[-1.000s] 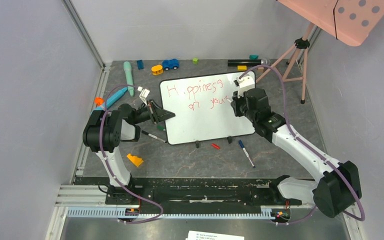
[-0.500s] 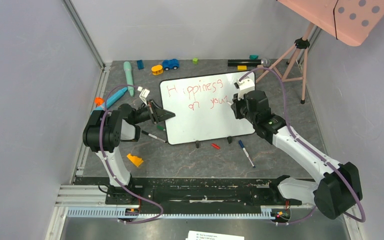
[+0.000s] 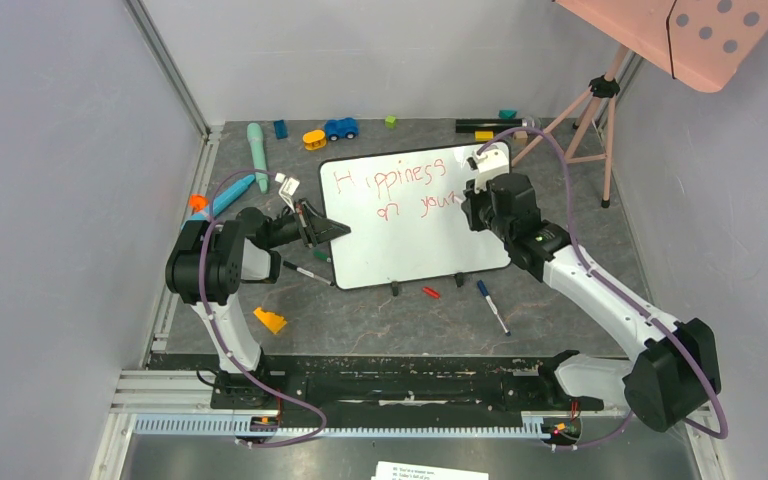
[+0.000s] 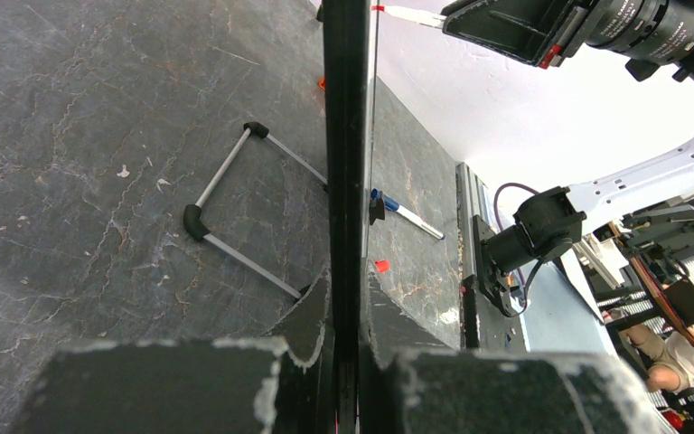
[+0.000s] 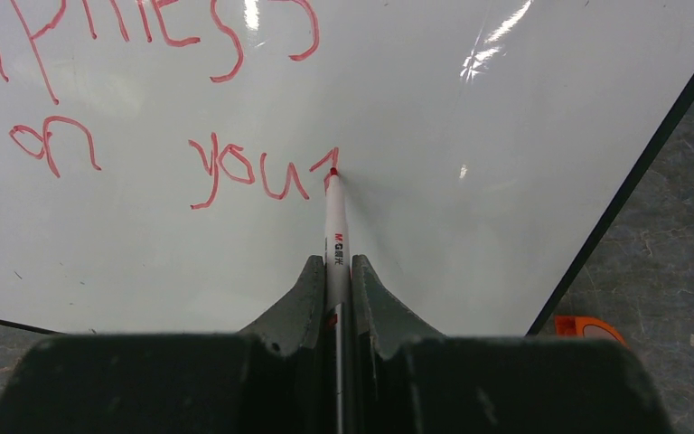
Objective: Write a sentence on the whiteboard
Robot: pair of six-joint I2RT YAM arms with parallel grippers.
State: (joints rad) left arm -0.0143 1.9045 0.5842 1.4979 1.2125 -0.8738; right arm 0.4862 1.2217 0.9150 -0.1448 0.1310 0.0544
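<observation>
on whiteboard (image 5: 434,117) | sentence (image 5: 235,167) top cut off | right pincer (image 5: 334,267) hides marker (image 5: 334,221) barrel

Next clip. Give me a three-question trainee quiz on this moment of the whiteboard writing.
1. True or false: the left pincer is shut on the edge of the whiteboard.
2. What does the right pincer hold? A) a sponge B) a red-tipped marker C) nothing
3. Fill in: the last word of the sentence on the board reads "____".
Key: 1 true; 2 B; 3 your.
</observation>
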